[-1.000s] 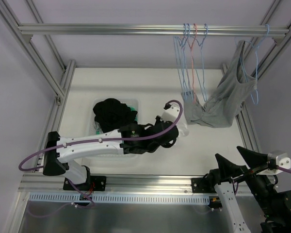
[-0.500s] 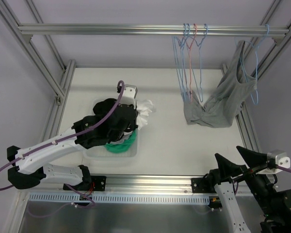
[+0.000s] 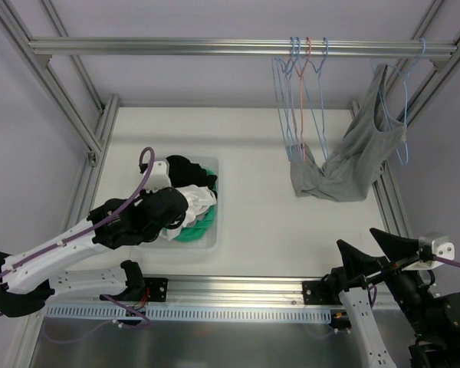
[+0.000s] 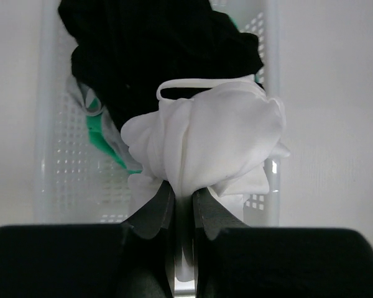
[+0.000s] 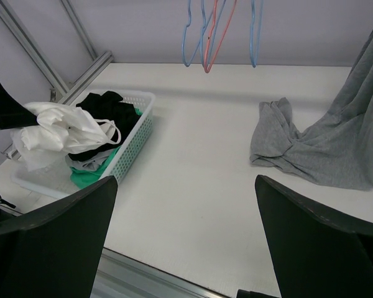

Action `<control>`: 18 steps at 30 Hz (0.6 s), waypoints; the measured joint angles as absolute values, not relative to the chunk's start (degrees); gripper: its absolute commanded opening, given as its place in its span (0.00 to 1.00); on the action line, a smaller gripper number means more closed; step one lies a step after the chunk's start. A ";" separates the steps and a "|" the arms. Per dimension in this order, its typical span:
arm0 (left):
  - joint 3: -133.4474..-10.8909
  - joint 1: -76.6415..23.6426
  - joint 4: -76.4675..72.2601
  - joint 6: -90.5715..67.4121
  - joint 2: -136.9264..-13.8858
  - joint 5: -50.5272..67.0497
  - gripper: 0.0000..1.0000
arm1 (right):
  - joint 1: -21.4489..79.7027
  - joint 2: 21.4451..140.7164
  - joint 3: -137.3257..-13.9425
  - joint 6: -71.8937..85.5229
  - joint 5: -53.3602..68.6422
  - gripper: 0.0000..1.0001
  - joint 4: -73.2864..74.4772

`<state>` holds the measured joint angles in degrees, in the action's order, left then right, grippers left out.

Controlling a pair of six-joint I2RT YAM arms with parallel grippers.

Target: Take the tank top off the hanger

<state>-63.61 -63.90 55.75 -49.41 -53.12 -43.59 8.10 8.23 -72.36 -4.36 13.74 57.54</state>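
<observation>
Overhead view of a white tabletop (image 3: pixel 253 230) inside an aluminium frame. At about 2 o'clock, a grey tank top (image 3: pixel 353 157) hangs from a blue hanger (image 3: pixel 405 130) hooked on the rail (image 3: pixel 176 47). One strap is looped on the wire, and its lower half slumps in a crumpled heap on the tabletop. It looks soft and limp, bunched and twisted rather than flat. Just beside it, toward 12 o'clock, hang several empty hangers (image 3: pixel 303 100). At 9 o'clock, the left claw (image 4: pixel 183 192) is clenched on a bundled white garment (image 4: pixel 211 143), holding it over a perforated basket (image 4: pixel 46 155) already filled with dark and green clothes (image 4: pixel 149 56). At 5 o'clock, the right claw (image 5: pixel 186 180) is held high above the near table edge, jaws spread wide and holding nothing, well apart from the grey top. The step in hand appears to be dropping the white garment into the basket, and the grey top is not yet off its hanger. The next move likely calls for the left claw to let go, then for a claw to reach toward 2 o'clock, pinch the fabric near the strap and slide it off the wire without dragging the hanger from the rail.
</observation>
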 measured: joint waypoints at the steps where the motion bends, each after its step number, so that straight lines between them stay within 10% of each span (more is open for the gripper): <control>1: -63.05 -63.37 57.41 -51.09 -52.25 -44.14 0.00 | 8.10 8.23 -72.29 -4.27 13.87 0.99 57.34; 12: -59.00 -57.04 63.35 -59.46 -53.10 -45.65 0.01 | 8.10 8.23 -71.35 -2.96 15.31 0.99 55.90; 18: -57.98 -54.63 63.29 -60.86 -59.77 -45.63 0.22 | 8.10 8.23 -71.35 -2.96 15.57 0.99 55.90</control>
